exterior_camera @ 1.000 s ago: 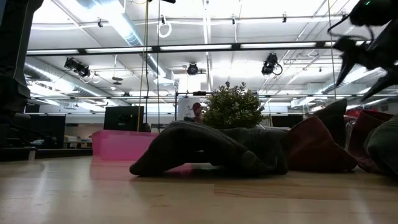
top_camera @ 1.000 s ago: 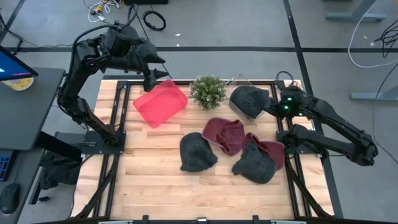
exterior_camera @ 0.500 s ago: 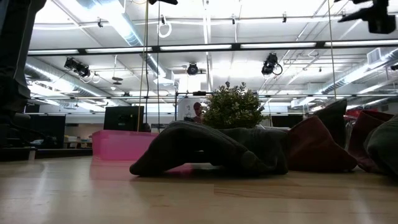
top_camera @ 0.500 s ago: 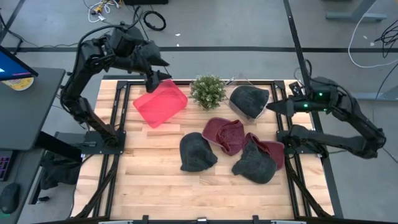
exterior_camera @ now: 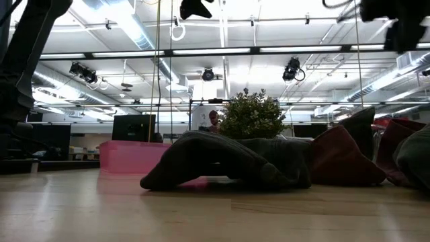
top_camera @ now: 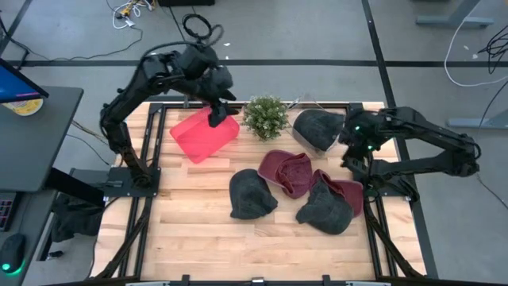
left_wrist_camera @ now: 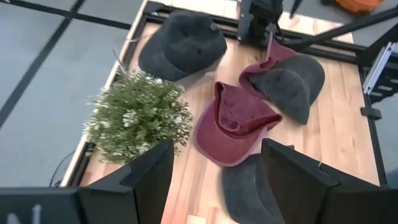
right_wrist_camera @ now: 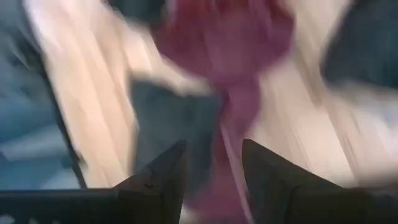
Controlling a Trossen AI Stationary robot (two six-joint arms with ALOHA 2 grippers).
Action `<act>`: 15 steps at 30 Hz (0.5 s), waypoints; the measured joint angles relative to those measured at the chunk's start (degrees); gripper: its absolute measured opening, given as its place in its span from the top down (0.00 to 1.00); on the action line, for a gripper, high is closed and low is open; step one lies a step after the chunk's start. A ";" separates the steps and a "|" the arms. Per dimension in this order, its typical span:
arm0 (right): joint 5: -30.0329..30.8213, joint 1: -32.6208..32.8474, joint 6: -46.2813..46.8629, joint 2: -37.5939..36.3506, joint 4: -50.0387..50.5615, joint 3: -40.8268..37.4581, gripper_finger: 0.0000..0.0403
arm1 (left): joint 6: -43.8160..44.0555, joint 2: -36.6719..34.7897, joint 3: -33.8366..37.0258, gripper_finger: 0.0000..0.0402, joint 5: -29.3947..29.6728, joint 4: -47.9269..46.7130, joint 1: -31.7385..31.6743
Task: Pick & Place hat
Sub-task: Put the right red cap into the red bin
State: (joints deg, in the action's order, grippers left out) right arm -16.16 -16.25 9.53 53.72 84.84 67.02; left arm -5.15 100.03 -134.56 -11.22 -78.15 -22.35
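Above the wooden slatted worktop (top_camera: 198,230), in the high view, a small green potted plant (top_camera: 265,117) stands at the far edge. Just left of the plant lies a translucent pink plastic bin (top_camera: 204,133), and the left pincer (top_camera: 217,114) hangs over the bin's plant-side corner. Right of the plant sits a dark grey cloth cap (top_camera: 316,127) in a clear container, with the right pincer (top_camera: 349,152) just beyond it, over the worktop's right rail. Nearer than the plant lie a maroon cloth cap (top_camera: 287,171), a second dark grey cap (top_camera: 251,193) and a third grey cap (top_camera: 325,208) resting on another maroon cap (top_camera: 351,193).

Low view: the plant (exterior_camera: 250,114) rises behind a grey cap (exterior_camera: 215,161); the pink bin (exterior_camera: 124,155) shows to the plant's left (the right arm is only a dark shape at the top; the left arm also runs down the left edge).

Left wrist view: the left pincer's fingers (left_wrist_camera: 152,171) stand apart, holding nothing, with the plant (left_wrist_camera: 140,118) and the maroon cap (left_wrist_camera: 236,124) beyond.

Right wrist view: the right pincer's fingers (right_wrist_camera: 171,171) show a gap with nothing between them; beyond them are blurred maroon and dark cloth.
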 joint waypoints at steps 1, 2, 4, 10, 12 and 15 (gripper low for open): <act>0.53 0.47 -1.17 0.60 2.54 -0.55 0.61 | 0.02 0.44 0.00 0.38 -0.02 0.02 0.30; 0.83 0.85 -2.34 1.08 4.59 -1.35 0.60 | 0.06 0.82 0.00 0.38 -0.02 0.00 0.62; 1.17 1.57 -4.81 1.41 5.04 -3.40 0.58 | 0.58 1.35 0.00 0.38 0.00 0.02 1.14; 4.52 3.65 -6.71 1.75 3.08 -11.19 0.44 | 3.04 1.44 0.00 0.38 1.31 1.09 2.73; 5.05 3.89 -6.01 1.94 1.27 -13.95 0.38 | 3.42 1.46 0.00 0.38 1.47 1.09 3.02; 5.01 3.91 -5.63 2.55 -1.91 -18.10 0.29 | 3.28 1.46 0.00 0.38 1.50 1.09 3.39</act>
State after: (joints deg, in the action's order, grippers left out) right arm -11.15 -12.34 3.90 56.27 82.92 48.92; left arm -1.87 101.49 -134.56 -9.73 -77.06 -18.96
